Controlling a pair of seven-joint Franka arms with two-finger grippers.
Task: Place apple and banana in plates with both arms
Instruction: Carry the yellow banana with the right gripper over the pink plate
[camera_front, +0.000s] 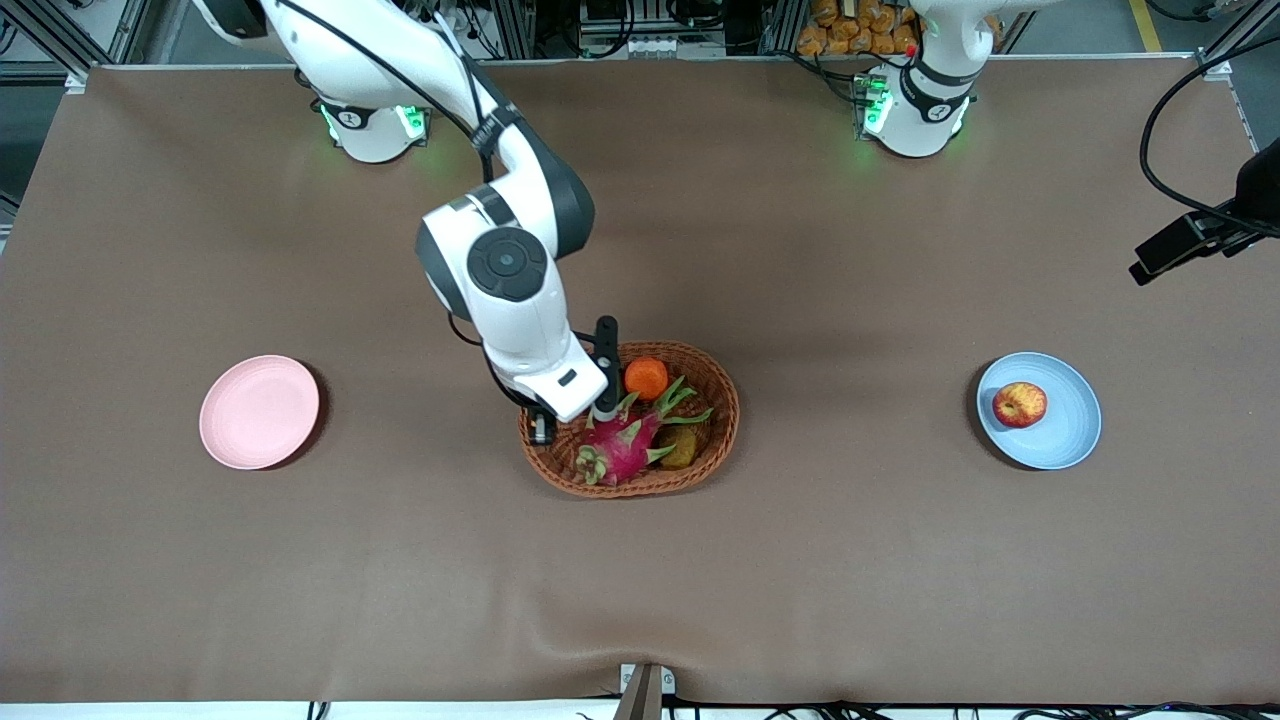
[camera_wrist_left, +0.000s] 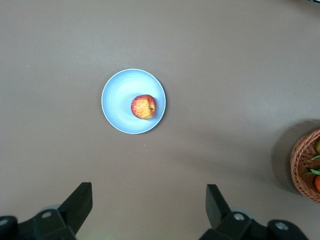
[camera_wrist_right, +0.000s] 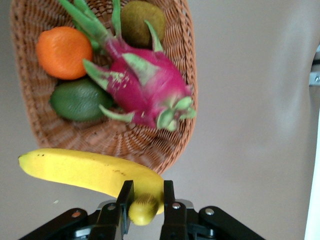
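Observation:
The yellow banana (camera_wrist_right: 95, 172) is pinched near one end by my right gripper (camera_wrist_right: 147, 192), which is shut on it just over the rim of the wicker basket (camera_wrist_right: 125, 142). In the front view the right gripper (camera_front: 542, 428) sits at the basket's edge toward the right arm's end, and the banana is hidden under the wrist. The red-and-yellow apple (camera_front: 1019, 404) lies in the pale blue plate (camera_front: 1070, 440). My left gripper (camera_wrist_left: 149, 192) hangs open and high, looking down on the apple (camera_wrist_left: 144, 106) and the blue plate (camera_wrist_left: 117, 105). The pink plate (camera_front: 258, 411) holds nothing.
The basket (camera_front: 720, 440) in the table's middle holds an orange (camera_front: 646, 377), a magenta dragon fruit (camera_front: 622, 447), a brown kiwi (camera_wrist_right: 142, 20) and a green avocado (camera_wrist_right: 77, 100). The left arm's dark hand (camera_front: 1195, 240) shows at the edge of the front view.

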